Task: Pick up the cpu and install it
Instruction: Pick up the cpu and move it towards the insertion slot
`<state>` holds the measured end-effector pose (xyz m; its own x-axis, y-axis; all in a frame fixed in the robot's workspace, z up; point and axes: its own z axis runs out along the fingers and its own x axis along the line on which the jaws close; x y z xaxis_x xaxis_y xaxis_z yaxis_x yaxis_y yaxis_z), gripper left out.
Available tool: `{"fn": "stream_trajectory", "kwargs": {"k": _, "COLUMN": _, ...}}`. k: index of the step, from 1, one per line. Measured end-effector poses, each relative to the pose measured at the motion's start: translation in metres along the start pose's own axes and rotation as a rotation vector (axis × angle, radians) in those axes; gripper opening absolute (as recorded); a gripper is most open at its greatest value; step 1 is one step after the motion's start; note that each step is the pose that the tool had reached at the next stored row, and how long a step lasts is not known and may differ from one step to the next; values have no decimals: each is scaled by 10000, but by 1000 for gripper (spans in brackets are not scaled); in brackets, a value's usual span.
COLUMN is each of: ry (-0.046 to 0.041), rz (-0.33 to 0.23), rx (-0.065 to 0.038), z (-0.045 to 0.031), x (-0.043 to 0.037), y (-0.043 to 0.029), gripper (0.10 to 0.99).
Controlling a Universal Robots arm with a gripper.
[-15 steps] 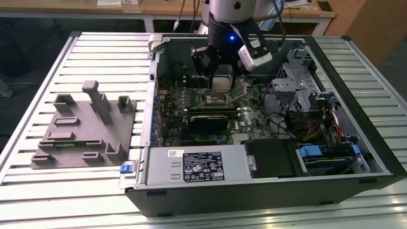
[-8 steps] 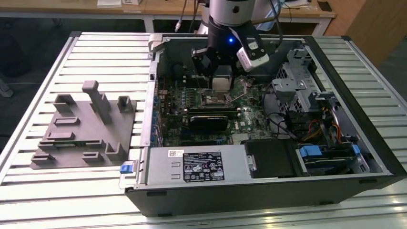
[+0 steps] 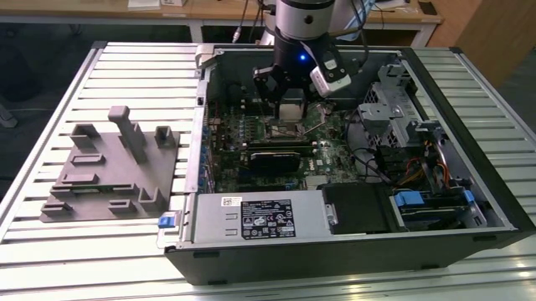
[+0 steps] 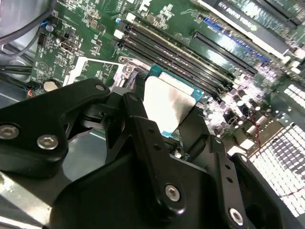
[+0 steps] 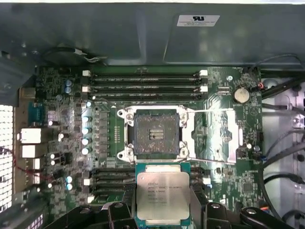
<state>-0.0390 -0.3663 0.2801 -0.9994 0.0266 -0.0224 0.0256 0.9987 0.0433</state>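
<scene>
The cpu (image 3: 290, 111) is a small square chip with a pale silvery top. My gripper (image 3: 290, 100) is shut on it, holding it a little above the motherboard inside the open computer case. In the first wrist view the cpu (image 5: 163, 195) sits between the black fingers (image 5: 200, 206), just beside the open metal-framed socket (image 5: 155, 133) with its dark centre. In the second wrist view the cpu (image 4: 167, 102) shows its shiny top between the two black fingers (image 4: 138, 119), over the green board.
The socket's load plate (image 5: 209, 136) lies swung open beside the socket. Memory slots (image 5: 143, 81) run alongside. A grey plastic fixture (image 3: 113, 169) with upright posts stands at the exterior view's left. The power supply (image 3: 260, 216) and drive cage (image 3: 402, 119) crowd the case.
</scene>
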Motion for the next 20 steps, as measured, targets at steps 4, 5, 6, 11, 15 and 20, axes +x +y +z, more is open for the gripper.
{"fn": "stream_trajectory", "kwargs": {"k": 4, "ry": -1, "rz": 0, "rx": -2, "z": 55, "x": -1, "y": 56, "gripper": 537}}
{"fn": "stream_trajectory", "kwargs": {"k": 5, "ry": 0, "rz": 0, "rx": 0, "z": 68, "x": -1, "y": 71, "gripper": 537}}
{"fn": "stream_trajectory", "kwargs": {"k": 6, "ry": 0, "rz": 0, "rx": 0, "z": 82, "x": -1, "y": 87, "gripper": 537}}
{"fn": "stream_trajectory", "kwargs": {"k": 11, "ry": 0, "rz": 0, "rx": 0, "z": 143, "x": -1, "y": 154, "gripper": 537}}
{"fn": "stream_trajectory", "kwargs": {"k": 15, "ry": -1, "rz": 0, "rx": -2, "z": 186, "x": -1, "y": 196, "gripper": 537}}
{"fn": "stream_trajectory", "kwargs": {"k": 20, "ry": -1, "rz": 0, "rx": -1, "z": 222, "x": 0, "y": 246, "gripper": 537}}
